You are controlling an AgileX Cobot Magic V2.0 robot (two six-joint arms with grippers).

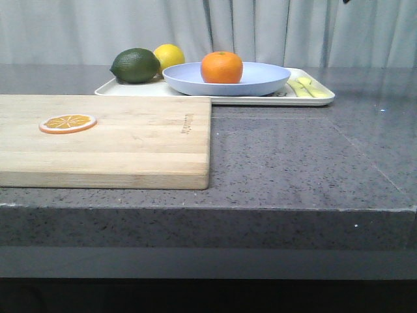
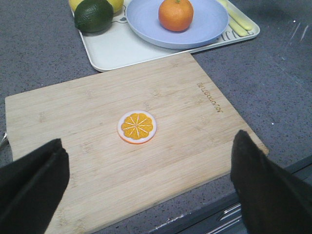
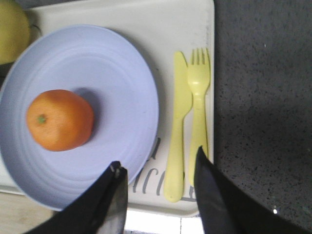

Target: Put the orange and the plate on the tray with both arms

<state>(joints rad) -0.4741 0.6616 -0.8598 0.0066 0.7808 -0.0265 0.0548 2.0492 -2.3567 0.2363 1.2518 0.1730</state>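
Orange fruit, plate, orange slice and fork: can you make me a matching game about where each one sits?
Things:
1. whole round bright-orange fruit
2. large round pale lavender-blue plate
3. flat round orange slice
4. pale yellow plastic fork

Places:
A. on the light wooden cutting board
B. lying beside the pale yellow plastic knife
C. resting on the plate
D. on the flat rectangular cream-white tray, next to the dark green avocado

Pairs: 1-C, 2-D, 3-A, 4-B
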